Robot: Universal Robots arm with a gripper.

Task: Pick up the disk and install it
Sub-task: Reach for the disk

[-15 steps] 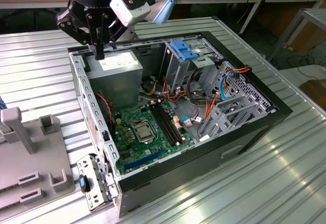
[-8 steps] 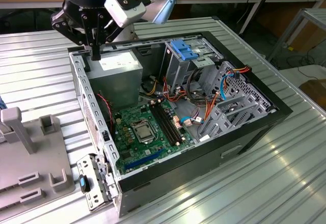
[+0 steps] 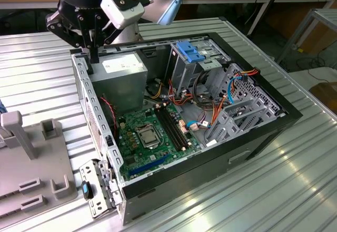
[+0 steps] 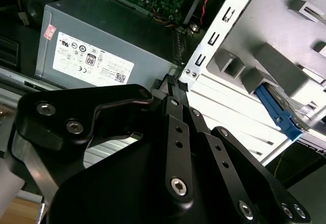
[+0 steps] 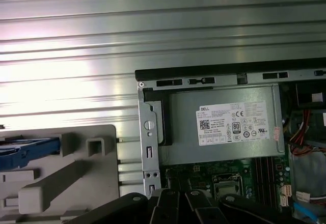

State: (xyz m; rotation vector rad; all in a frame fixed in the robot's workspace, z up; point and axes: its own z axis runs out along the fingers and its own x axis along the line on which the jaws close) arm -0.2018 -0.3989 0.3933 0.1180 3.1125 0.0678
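Pincer (image 4: pixel 172 85), tips together and empty, hangs by the silver boxy power supply (image 3: pixel 120 79); the bright-blue-framed flat disk (image 5: pixel 28 150) lies on the grey plastic fixture (image 5: pixel 102 132) beyond the perforated steel case wall (image 3: pixel 87 95), which I could clip crossing.

- The counter (image 3: pixel 295 190) is a silvery metal top, ribbed with long grooves.
- An open computer case (image 3: pixel 253 147) lies on its side on the counter, with its inside facing up.
- A grey fixture plate (image 3: pixel 50 158) with raised blocks rests on the counter, just beside the case on the exterior view's left.
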